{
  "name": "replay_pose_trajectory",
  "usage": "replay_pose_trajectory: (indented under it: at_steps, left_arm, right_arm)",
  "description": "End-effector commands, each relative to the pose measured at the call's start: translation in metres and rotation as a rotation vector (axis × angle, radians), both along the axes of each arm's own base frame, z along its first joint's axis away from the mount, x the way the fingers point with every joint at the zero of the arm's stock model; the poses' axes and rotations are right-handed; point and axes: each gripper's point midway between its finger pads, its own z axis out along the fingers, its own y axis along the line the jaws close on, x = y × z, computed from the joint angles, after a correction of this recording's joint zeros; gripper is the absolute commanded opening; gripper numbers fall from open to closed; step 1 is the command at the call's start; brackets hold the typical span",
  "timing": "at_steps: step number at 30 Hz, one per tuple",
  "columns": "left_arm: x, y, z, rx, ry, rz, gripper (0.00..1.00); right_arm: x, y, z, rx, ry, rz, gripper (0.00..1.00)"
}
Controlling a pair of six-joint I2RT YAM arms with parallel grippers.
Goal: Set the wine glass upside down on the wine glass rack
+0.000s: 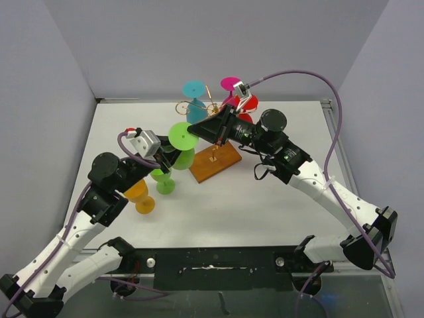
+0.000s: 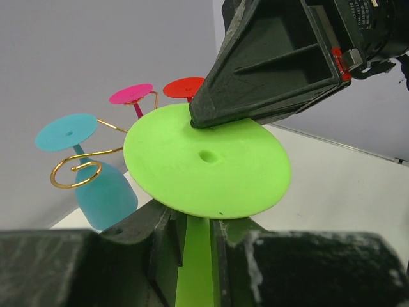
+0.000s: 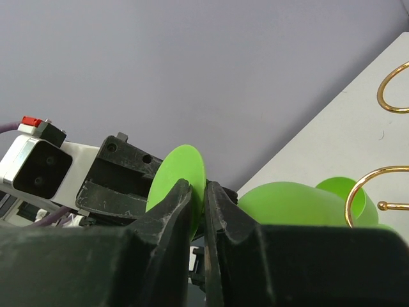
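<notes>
A green wine glass is held upside down, with its flat foot (image 1: 181, 134) on top and its bowl (image 1: 183, 159) below. My left gripper (image 1: 175, 148) is shut on its stem (image 2: 194, 256), just under the foot (image 2: 204, 161). My right gripper (image 1: 198, 132) is shut on the foot's rim; its dark fingers (image 2: 268, 64) meet the disc's far edge. In the right wrist view the jaws (image 3: 203, 192) pinch the foot (image 3: 182, 173), with the bowl (image 3: 287, 201) to the right. The wine glass rack, gold wire (image 1: 211, 106) on a brown wooden base (image 1: 215, 163), stands just right of the glass.
Cyan (image 1: 195, 99), magenta (image 1: 230, 84) and red (image 1: 247, 103) glasses hang upside down on the rack. A second green glass (image 1: 163, 181) and an orange glass (image 1: 140, 197) stand on the white table (image 1: 265, 212) beside the left arm. Grey walls enclose the back and sides.
</notes>
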Motion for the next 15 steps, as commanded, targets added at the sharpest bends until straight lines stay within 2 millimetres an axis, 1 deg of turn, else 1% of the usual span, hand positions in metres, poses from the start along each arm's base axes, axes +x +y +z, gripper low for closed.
replay_pose_trajectory:
  at_steps: [1, 3, 5, 6, 11, 15]
  left_arm:
    - [0.000, 0.009, 0.020, -0.045, -0.045, 0.037, 0.18]
    - [0.000, 0.010, 0.020, -0.047, -0.043, 0.042, 0.23]
    - [-0.001, 0.010, 0.019, -0.046, -0.036, 0.042, 0.33]
    - [-0.001, 0.010, 0.017, -0.043, -0.031, 0.041, 0.36]
    - [-0.003, 0.014, 0.006, -0.028, -0.002, 0.053, 0.49]
    - [-0.010, 0.018, 0.003, -0.033, -0.006, 0.049, 0.56]
  right_arm:
    - [-0.018, 0.001, 0.029, 0.051, -0.075, 0.070, 0.00]
    - [-0.019, 0.000, 0.030, 0.053, -0.076, 0.070, 0.00]
    - [-0.019, 0.000, 0.031, 0.055, -0.080, 0.070, 0.00]
    - [-0.019, -0.001, 0.031, 0.056, -0.083, 0.071, 0.00]
    - [-0.021, -0.002, 0.030, 0.057, -0.078, 0.070, 0.00]
    - [-0.022, -0.004, 0.029, 0.056, -0.075, 0.067, 0.00]
